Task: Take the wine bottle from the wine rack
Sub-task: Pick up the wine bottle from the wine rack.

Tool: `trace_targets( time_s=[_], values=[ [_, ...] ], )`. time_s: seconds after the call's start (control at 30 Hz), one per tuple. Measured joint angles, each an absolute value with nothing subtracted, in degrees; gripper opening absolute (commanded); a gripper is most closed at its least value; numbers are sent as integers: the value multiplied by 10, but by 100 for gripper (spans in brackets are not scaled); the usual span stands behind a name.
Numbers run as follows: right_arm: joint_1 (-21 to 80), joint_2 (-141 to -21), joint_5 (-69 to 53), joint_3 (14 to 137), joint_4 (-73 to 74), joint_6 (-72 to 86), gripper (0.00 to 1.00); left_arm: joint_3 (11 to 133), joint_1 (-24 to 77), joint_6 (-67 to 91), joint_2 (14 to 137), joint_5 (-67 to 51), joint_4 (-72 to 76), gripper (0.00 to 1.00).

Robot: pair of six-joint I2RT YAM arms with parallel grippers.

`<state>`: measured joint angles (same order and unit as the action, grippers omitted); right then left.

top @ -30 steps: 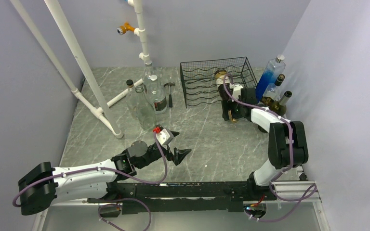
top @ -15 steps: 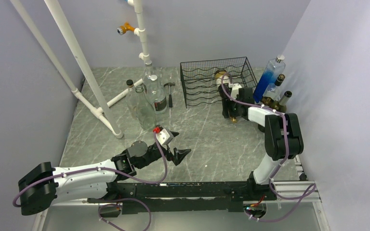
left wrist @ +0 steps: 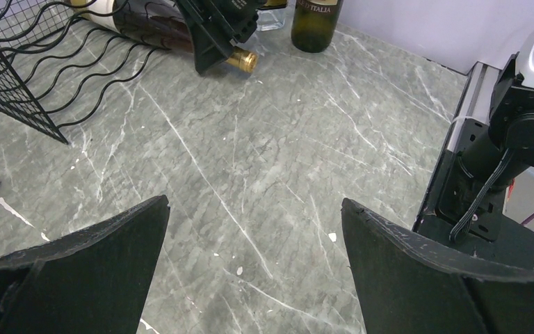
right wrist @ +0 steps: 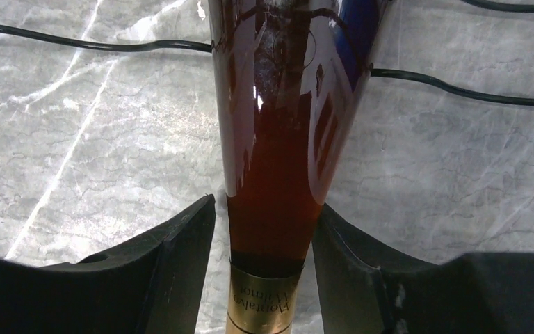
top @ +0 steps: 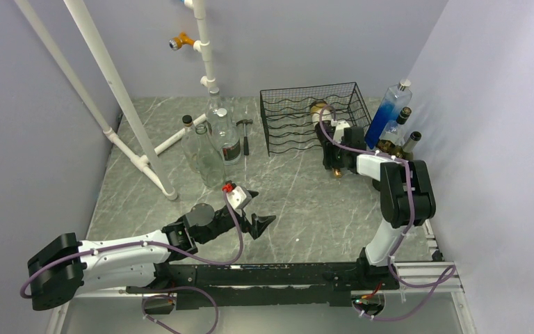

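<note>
Top view: the right gripper [top: 332, 154] straddles the neck of the dark glass, gold-capped wine bottle [top: 318, 111]. The bottle lies on its side in the black wire box-shaped wine rack [top: 292, 118], base ahead of the fingers, cap behind them. Its long axis runs along this gripper's reach, so I judge the draw goes straight back. The left gripper [top: 259, 207] hangs well apart, making the right arm the nearer.

Left wrist view: its fingers [left wrist: 76, 278] are spread wide and hold nothing. Bottle and rack lie far ahead.

Right wrist view: only here is the fit shown. The neck [right wrist: 271, 229] sits between partly closed pads [right wrist: 174, 271]. One pad meets the glass, and a sliver of grey marbled tabletop [right wrist: 76, 139] shows beside the other. Whether the grip is firm, I cannot tell.
</note>
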<state>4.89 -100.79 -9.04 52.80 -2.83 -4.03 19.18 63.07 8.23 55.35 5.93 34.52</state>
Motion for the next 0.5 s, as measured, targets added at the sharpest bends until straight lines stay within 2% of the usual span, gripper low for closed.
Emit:
trace_targets(
  time_s=[0.1,0.2,0.37,0.43,0.5],
  values=[
    [48,-1015,-90,528,-30,-39,49,192,630,82,554,59,345,100],
    [43,-1017,-91,528,-32,-38,38,192,630,82,554,59,345,100],
    [35,-1017,-100,528,-32,-34,5,192,629,82,554,59,346,99],
    [35,-1017,-103,528,-32,-36,0,192,629,82,554,59,346,99],
    [35,-1016,-106,528,-31,-36,0,192,629,83,554,59,346,99]
  ],
)
